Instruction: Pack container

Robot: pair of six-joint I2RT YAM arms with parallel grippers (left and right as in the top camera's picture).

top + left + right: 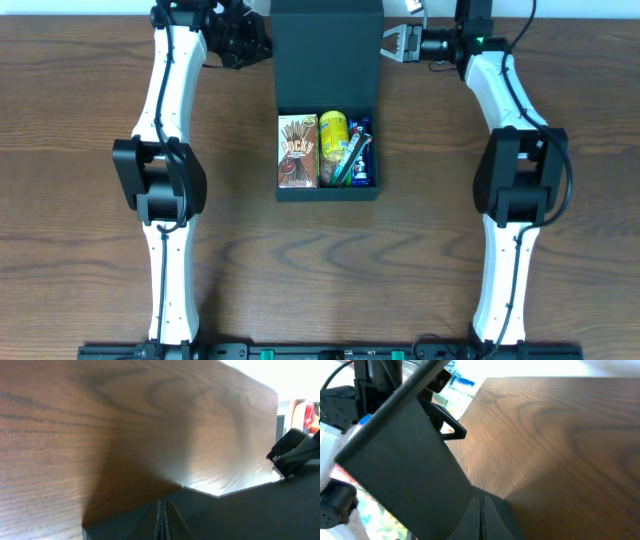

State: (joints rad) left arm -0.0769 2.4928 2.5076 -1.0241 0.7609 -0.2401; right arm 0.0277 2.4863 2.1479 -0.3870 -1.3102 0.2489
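Now the container point(327, 193) is sitting by the middle of the table's point(90, 200) far edge, packed with snacks, its lid point(327, 50) raised. The left gripper point(250, 42) and right gripper point(397, 43) are flanking that lid, fingers point(481, 516) pressed together and pinching nothing I can see. To my eye, they should be nudging the flap down evenly from both sides. Only the overhead is showing the Pocky box point(297, 150); the right wrist is showing the lid's tilt.

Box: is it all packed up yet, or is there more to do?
Nearly. Done: the box holds a Pocky pack, a yellow packet and blue wrappers. In hand: the lid stands open at the far end, with the left hand and right hand shut at its two sides; whether they pinch it I cannot tell. Left: fold the lid down.
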